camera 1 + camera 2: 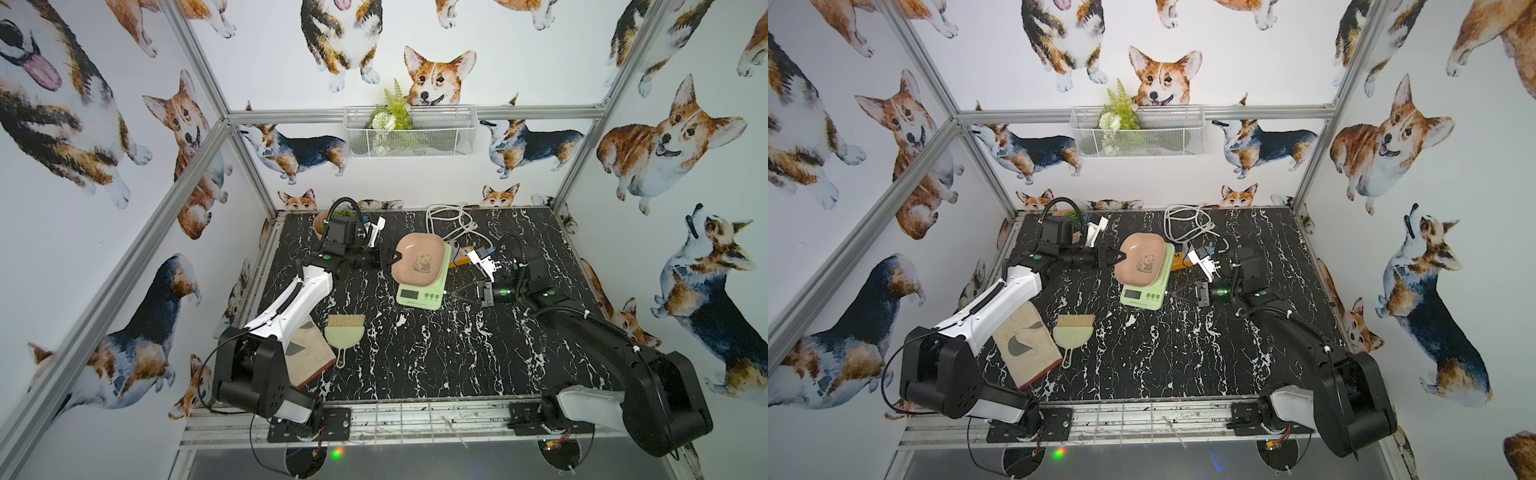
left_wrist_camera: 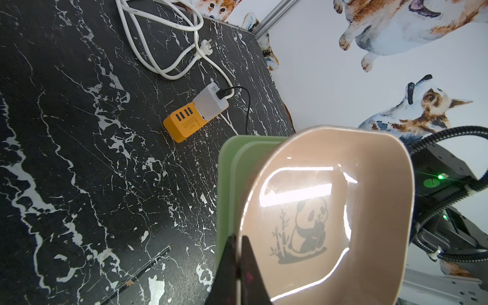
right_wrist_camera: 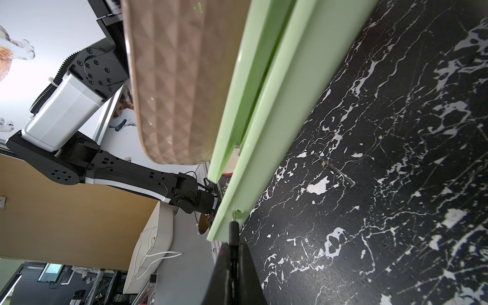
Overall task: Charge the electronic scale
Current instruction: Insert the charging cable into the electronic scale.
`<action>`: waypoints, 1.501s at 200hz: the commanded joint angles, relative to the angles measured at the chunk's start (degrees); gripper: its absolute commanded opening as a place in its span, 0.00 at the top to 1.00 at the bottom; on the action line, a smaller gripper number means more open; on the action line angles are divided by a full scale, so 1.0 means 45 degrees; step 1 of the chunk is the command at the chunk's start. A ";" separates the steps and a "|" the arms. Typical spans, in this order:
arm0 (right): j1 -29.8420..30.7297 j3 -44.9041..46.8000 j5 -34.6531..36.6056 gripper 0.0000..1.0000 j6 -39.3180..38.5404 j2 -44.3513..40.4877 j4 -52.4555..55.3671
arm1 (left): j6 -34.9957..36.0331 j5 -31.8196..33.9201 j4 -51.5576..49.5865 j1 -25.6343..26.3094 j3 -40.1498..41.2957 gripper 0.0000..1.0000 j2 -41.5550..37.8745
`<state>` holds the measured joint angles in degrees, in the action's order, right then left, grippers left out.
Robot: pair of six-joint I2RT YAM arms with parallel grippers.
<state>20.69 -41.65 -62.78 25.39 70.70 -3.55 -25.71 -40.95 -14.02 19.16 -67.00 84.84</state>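
The left gripper (image 2: 239, 239) is seen clenched on the left rim of the tray (image 1: 419, 259), a pink-beige rounded square with a panda and bamboo drawn inside. The right gripper (image 3: 233, 244) is closed on a black plug (image 3: 233, 231), whose metal tip is held at a small notch in the right side edge of the electronic scale (image 1: 419, 296); whether it is seated cannot be told. The scale is thus found between the two grippers, at the middle of the table (image 1: 415, 365), with its dark display and buttons turned to the near side. Just beyond its far right corner an orange power strip (image 2: 182, 124) is placed, carrying a white adapter (image 2: 211, 104) from which a black cable (image 2: 249, 111) is led; a coiled white cord (image 1: 449, 220) lies farther back by the far edge. Open marble is left on the near side of the scale. A dustpan with brush (image 1: 344, 328) and a glove (image 1: 309, 353) are set near left, well apart from it. Print on the scale's front and on the strip's label is too small to be read.
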 commanded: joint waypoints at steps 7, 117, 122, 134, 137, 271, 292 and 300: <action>0.0049 -0.0159 0.0023 1.00 0.0009 0.0059 -0.0441 | -0.0222 -0.0642 0.0886 0.0000 0.0046 1.00 -0.0044; 0.0051 -0.0335 0.0482 1.00 -0.0831 0.0129 0.0706 | -0.0414 -0.0653 0.1175 0.0040 0.0034 1.00 -0.0083; 0.0051 -0.0335 0.0509 1.00 -0.0855 0.0129 0.0758 | -0.0418 -0.0648 0.1182 0.0038 0.0043 1.00 -0.0083; 0.0051 -0.0354 0.0572 1.00 -0.0914 0.0122 0.0845 | -0.0456 -0.0650 0.1235 0.0035 0.0046 1.00 -0.0083; 0.0054 -0.0364 0.0588 1.00 -0.0924 0.0111 0.0860 | -0.0467 -0.0654 0.1250 0.0039 0.0058 1.00 -0.0083; 0.0051 -0.0725 0.0934 1.00 -0.0797 0.0295 0.0905 | -0.0508 -0.0833 0.1319 0.0039 -0.0054 1.00 -0.0044; 0.0054 -0.0745 0.0984 1.00 -0.0855 0.0308 0.0999 | -0.0511 -0.0845 0.1338 0.0034 -0.0106 1.00 -0.0044; 0.0051 -0.0745 0.0988 1.00 -0.0883 0.0322 0.1033 | -0.0511 -0.0847 0.1348 0.0039 -0.0103 1.00 -0.0044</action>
<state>20.86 -44.42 -59.75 22.61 72.07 0.97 -26.15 -40.36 -11.73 19.27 -66.74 84.86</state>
